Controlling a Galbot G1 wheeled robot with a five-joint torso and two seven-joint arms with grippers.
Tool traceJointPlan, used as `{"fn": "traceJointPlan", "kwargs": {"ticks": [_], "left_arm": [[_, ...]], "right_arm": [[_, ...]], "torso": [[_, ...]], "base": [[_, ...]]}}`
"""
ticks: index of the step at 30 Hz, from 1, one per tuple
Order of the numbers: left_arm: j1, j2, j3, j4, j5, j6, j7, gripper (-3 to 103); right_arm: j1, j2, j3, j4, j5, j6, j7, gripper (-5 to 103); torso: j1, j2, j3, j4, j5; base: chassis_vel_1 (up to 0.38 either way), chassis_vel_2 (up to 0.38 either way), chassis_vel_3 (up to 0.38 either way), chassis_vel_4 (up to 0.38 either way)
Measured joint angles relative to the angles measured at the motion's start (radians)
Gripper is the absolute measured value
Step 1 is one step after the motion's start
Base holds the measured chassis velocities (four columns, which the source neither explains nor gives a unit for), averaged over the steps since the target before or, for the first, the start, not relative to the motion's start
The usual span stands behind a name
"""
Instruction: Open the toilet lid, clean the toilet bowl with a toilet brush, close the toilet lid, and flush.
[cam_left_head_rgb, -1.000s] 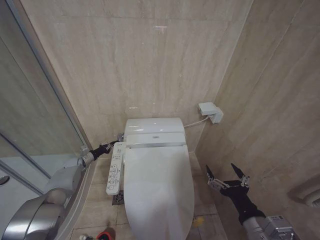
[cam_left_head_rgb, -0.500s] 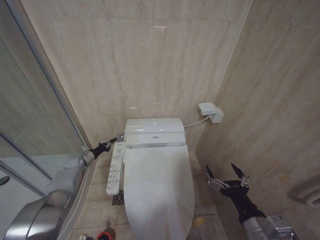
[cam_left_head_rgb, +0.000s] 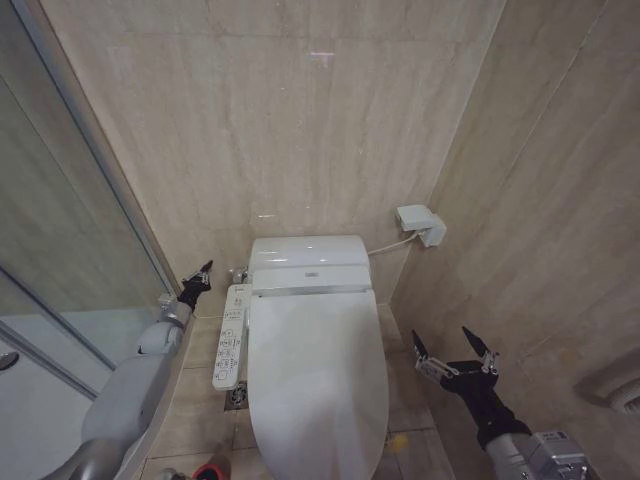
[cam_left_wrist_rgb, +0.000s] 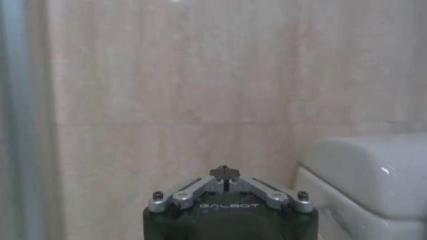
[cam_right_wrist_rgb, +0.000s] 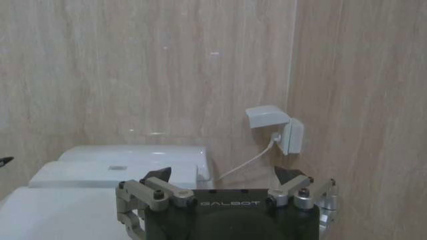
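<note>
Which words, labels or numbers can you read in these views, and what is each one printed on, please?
"GALBOT": on the body of the left gripper, left wrist view.
"GALBOT": on the body of the right gripper, right wrist view.
Button panel markings beside the toilet lid: too small to read.
Small grey label behind the lid: unreadable.

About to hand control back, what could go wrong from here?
The left gripper, shut, hangs beside the button panel near the glass shower wall; a swing could hit either. The toilet lid is down. The right gripper, open, sits close to the right wall.
</note>
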Motion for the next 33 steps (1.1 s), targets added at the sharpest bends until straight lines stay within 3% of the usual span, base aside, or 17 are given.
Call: {"fn": "traceJointPlan", "kwargs": {"ticks": [1,5,9,15,16,24,25,30,31,33], "left_arm": [[0.023,0.007,0.000,-0.063,-0.005,0.035,-0.062,0],[0.053,0.013,-0.001,-0.137,-0.007,0.072,-0.119,0],[0.153,0.036,-0.019,-0.345,-0.029,0.188,-0.237,0],[0.227,0.050,-0.044,-0.496,-0.054,0.265,-0.287,0],[0.252,0.059,-0.056,-0.544,-0.059,0.286,-0.298,5],[0.364,0.129,-0.099,-0.720,-0.084,0.345,-0.302,5],[0.389,0.142,-0.113,-0.752,-0.088,0.358,-0.303,32],[0.504,0.183,-0.175,-0.862,-0.091,0.399,-0.307,32],[0.543,0.188,-0.198,-0.894,-0.090,0.406,-0.312,59],[0.587,0.190,-0.225,-0.928,-0.090,0.409,-0.317,59]], "right_arm": [[0.000,0.000,0.000,0.000,0.000,0.000,0.000,100],[0.000,0.000,0.000,0.000,0.000,0.000,0.000,100],[0.000,0.000,0.000,0.000,0.000,0.000,0.000,100],[0.000,0.000,0.000,0.000,0.000,0.000,0.000,100],[0.000,0.000,0.000,0.000,0.000,0.000,0.000,100],[0.000,0.000,0.000,0.000,0.000,0.000,0.000,100],[0.000,0.000,0.000,0.000,0.000,0.000,0.000,100],[0.000,0.000,0.000,0.000,0.000,0.000,0.000,100],[0.000,0.000,0.000,0.000,0.000,0.000,0.000,100],[0.000,0.000,0.000,0.000,0.000,0.000,0.000,100]], "torso": [[0.000,0.000,0.000,0.0001,0.0003],[0.000,0.000,0.000,-0.0002,-0.0002],[0.000,0.000,0.000,0.0000,-0.0001],[0.000,0.000,0.000,0.0001,-0.0002],[0.000,0.000,0.000,-0.0001,0.0000],[0.000,0.000,0.000,0.0000,0.0000],[0.000,0.000,0.000,0.0000,-0.0002],[0.000,0.000,0.000,-0.0002,-0.0002],[0.000,0.000,0.000,0.0000,-0.0002],[0.000,0.000,0.000,0.0002,-0.0002]], "base": [[0.000,0.000,0.000,0.000],[0.000,0.000,0.000,0.000],[0.000,0.000,0.000,0.000],[0.000,0.000,0.000,0.000],[0.000,0.000,0.000,0.000],[0.000,0.000,0.000,0.000],[0.000,0.000,0.000,0.000],[0.000,0.000,0.000,0.000],[0.000,0.000,0.000,0.000],[0.000,0.000,0.000,0.000]]}}
